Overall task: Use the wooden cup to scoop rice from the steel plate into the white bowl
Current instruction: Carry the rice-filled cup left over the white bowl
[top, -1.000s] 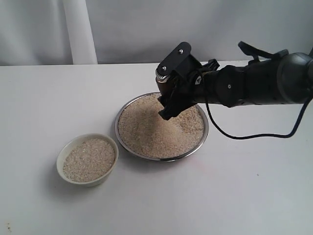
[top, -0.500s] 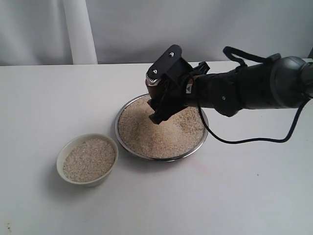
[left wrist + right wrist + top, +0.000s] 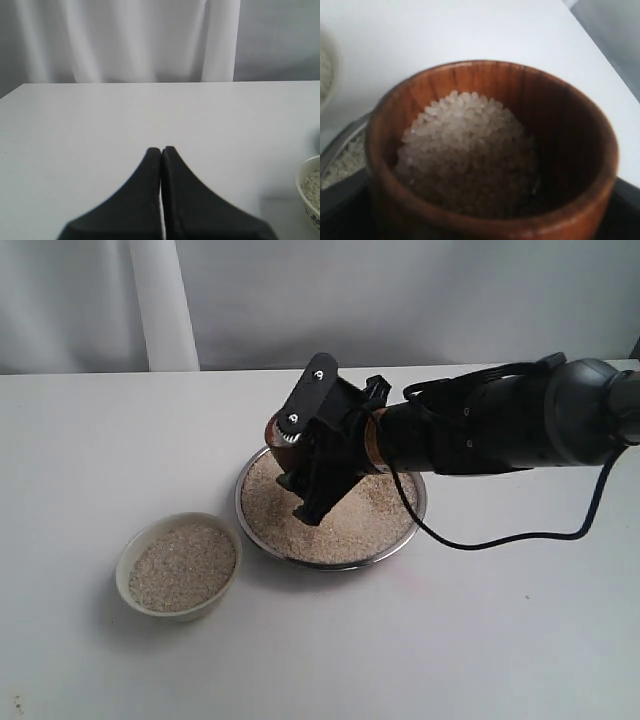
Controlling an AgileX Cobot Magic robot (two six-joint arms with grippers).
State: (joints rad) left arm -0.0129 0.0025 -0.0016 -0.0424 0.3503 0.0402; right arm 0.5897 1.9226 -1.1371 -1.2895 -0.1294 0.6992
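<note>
The steel plate (image 3: 403, 537) sits mid-table, heaped with rice (image 3: 362, 517). Over its left part my right gripper (image 3: 300, 468) is shut on the wooden cup (image 3: 275, 432), tilted on the arm. In the right wrist view the wooden cup (image 3: 490, 222) fills the frame, part-filled with rice (image 3: 465, 145), with the plate rim (image 3: 340, 142) beneath it. The white bowl (image 3: 124, 575), holding rice, stands to the front left of the plate, apart from it. My left gripper (image 3: 161, 150) hovers shut and empty over bare table, with the bowl's rim (image 3: 301, 182) at the edge of its view.
A white curtain hangs behind the table's far edge, with a white post (image 3: 160, 305) at the back left. The right arm's black cable (image 3: 520, 537) loops down over the table to the right of the plate.
My right gripper has carried the cup leftward, from the plate's back middle to over its left part, nearer the bowl. Plate and bowl have not moved.
</note>
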